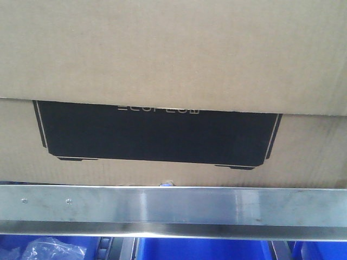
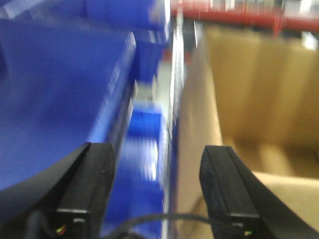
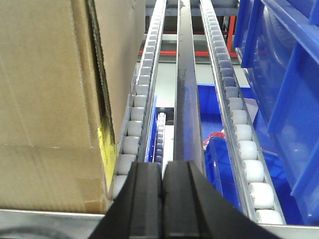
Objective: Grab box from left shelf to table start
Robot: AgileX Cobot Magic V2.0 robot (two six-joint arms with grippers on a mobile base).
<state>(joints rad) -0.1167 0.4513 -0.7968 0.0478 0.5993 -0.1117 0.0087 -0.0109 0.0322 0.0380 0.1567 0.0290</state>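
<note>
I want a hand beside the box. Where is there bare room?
Bare: the roller lanes between the box and the blue bins on its right. Crowded: the box's front sits right above the silver rail; the left bins stand close, though that view is blurred.

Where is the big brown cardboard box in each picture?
Front view: the large brown corrugated cardboard box fills the top, above the silver metal rail.
Left wrist view: the box takes the right half.
Right wrist view: it stands at left.
Shared landmark: blue plastic bins.
</note>
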